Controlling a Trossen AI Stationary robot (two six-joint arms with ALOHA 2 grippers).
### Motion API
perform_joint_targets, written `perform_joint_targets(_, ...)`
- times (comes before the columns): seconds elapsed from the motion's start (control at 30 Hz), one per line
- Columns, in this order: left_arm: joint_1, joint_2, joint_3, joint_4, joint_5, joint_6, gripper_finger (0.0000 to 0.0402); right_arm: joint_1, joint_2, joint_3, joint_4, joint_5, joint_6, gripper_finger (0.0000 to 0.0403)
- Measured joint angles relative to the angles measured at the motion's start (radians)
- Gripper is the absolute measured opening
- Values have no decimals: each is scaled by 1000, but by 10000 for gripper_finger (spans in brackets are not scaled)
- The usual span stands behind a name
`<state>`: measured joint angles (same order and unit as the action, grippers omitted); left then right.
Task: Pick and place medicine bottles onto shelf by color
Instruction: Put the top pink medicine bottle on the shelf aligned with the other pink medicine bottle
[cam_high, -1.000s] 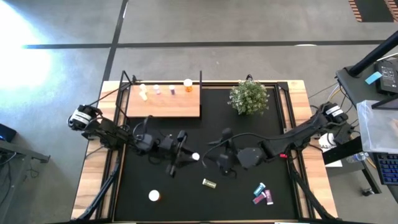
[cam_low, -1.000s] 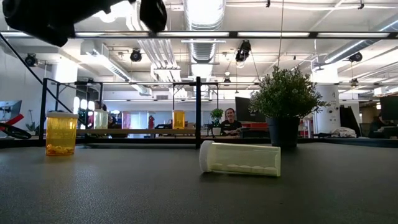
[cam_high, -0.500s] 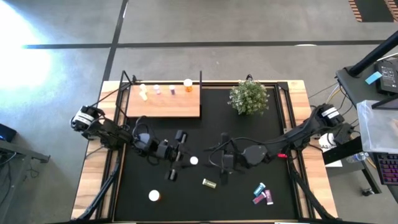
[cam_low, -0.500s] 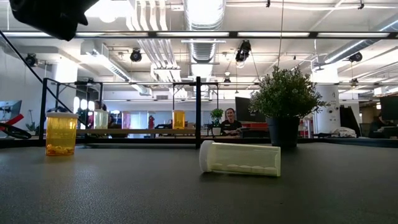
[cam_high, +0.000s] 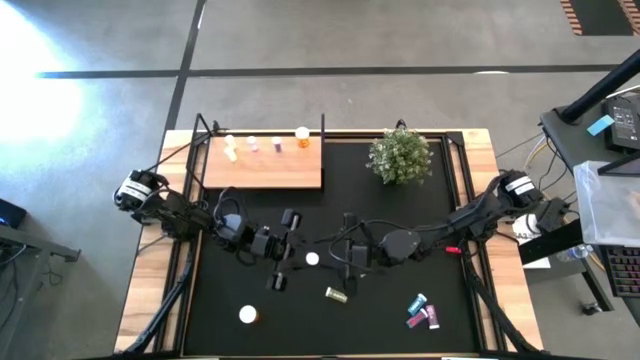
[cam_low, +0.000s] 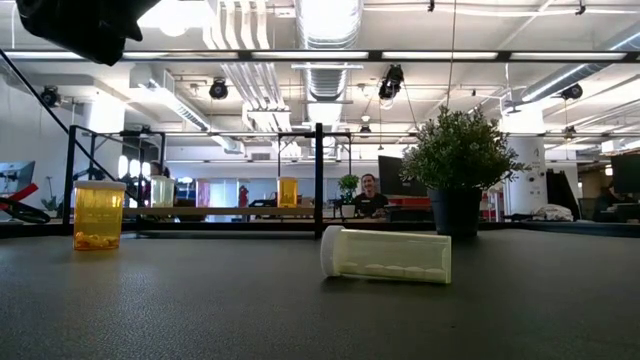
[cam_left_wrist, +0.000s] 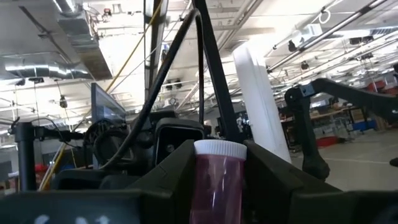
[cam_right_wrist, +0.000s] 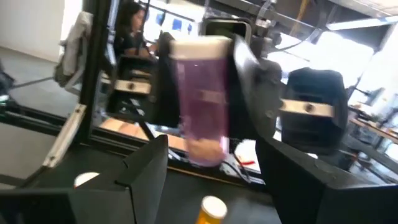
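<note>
Pink bottle (cam_left_wrist: 216, 180) in left end effector (cam_left_wrist: 217, 186)

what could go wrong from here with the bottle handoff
The left gripper is shut on the pink bottle, and the open right gripper faces it closely. A misaligned approach could knock the bottle loose or make the grippers collide. The yellowish bottle lies just below the right gripper, so a low move might hit it.
</note>
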<state>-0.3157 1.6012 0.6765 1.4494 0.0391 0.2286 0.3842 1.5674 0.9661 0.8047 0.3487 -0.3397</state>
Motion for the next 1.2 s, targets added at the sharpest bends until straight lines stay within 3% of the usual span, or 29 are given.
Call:
perform_joint_targets(0.43,0,0,-3,7,5,17,107,-18,69,78,-10,-8,-9,226)
perform_joint_targets(0.97,0,0,-21,-1,0,10,107,-19,65,75,-35,-9,-11,104)
perform_joint_targets(1.2,0,0,-31,-15,-1,-51,107,-19,61,75,-69,-8,8,96)
